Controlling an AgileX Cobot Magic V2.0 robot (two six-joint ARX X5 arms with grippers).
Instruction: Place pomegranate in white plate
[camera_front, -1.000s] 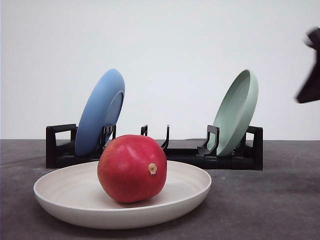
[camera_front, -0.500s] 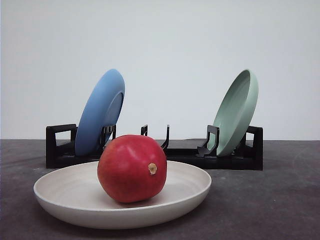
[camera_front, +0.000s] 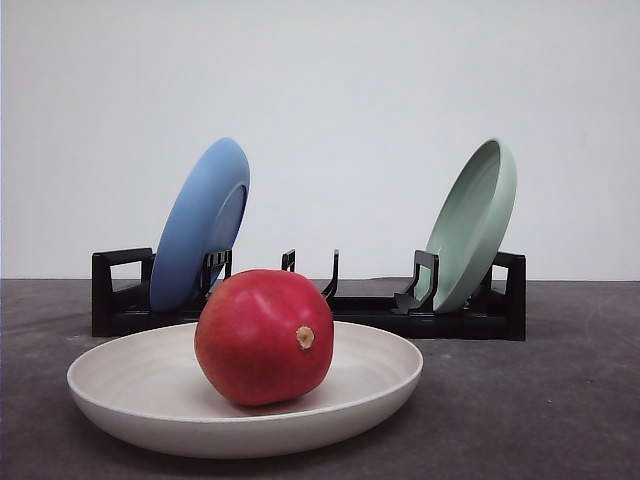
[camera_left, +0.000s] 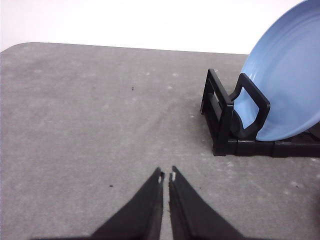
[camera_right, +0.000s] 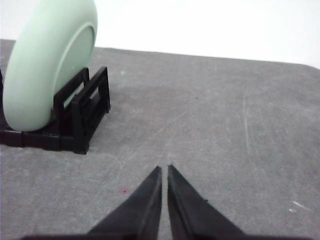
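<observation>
From the front camera I see the pomegranate (camera_front: 263, 336) sitting inside the white plate (camera_front: 130, 405), a little right of the plate's middle. It is nearly round with no clear long axis, and its tan stem nub points toward the camera and slightly right. Behind the white plate stands a black dish rack (camera_front: 120, 295); a blue plate (camera_front: 198, 224) leans on edge at the rack's left end, and a pale green plate (camera_front: 472, 222) leans at its right end. Nothing stands over the fruit.

On the left wrist camera, my left gripper (camera_left: 166, 178) has its jaws pressed together, holding nothing, over bare grey tabletop (camera_left: 90, 125) near the rack's blue-plate end.

On the right wrist camera, my right gripper (camera_right: 164, 171) is likewise pressed together and empty, near the green-plate end of the rack.
</observation>
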